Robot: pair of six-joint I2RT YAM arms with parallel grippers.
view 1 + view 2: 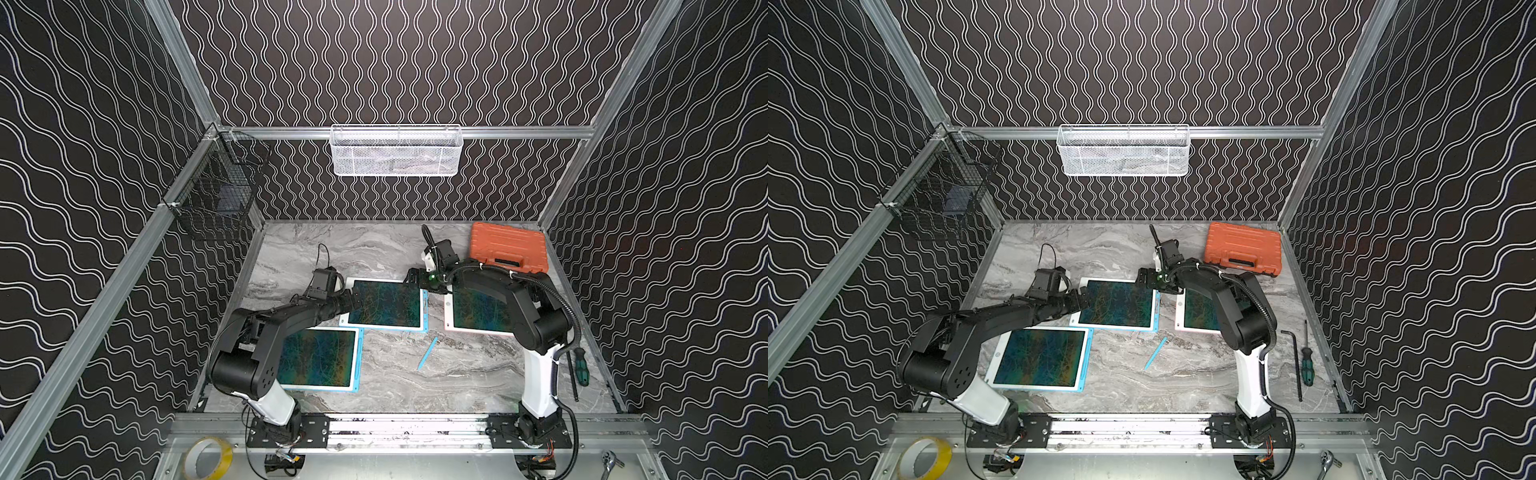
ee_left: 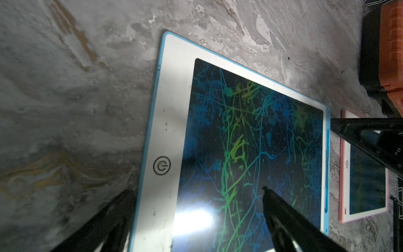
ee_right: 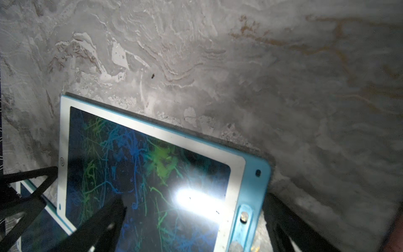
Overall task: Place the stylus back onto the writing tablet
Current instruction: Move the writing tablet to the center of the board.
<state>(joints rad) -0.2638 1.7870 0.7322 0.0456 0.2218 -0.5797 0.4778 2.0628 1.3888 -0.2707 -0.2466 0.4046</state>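
A light-blue stylus (image 1: pixel 428 353) (image 1: pixel 1155 353) lies loose on the marble table in front of the middle writing tablet (image 1: pixel 384 305) (image 1: pixel 1117 305), which has a blue rim and a scribbled screen. My left gripper (image 1: pixel 353 297) (image 2: pixel 196 192) hangs open over that tablet's left edge, by the power button (image 2: pixel 161 165). At the tablet's far right corner my right gripper (image 1: pixel 411 278) (image 3: pixel 195 198) is open too, its jaws straddling the blue side slot (image 3: pixel 244 218), which holds no stylus. Neither gripper holds anything.
A second blue tablet (image 1: pixel 318 359) lies front left and a pink one (image 1: pixel 478 311) lies under the right arm. An orange tool case (image 1: pixel 509 247) sits back right, with a screwdriver (image 1: pixel 581 365) and hex key (image 1: pixel 1296 361) along the right edge. Wire baskets (image 1: pixel 395 151) hang on the walls.
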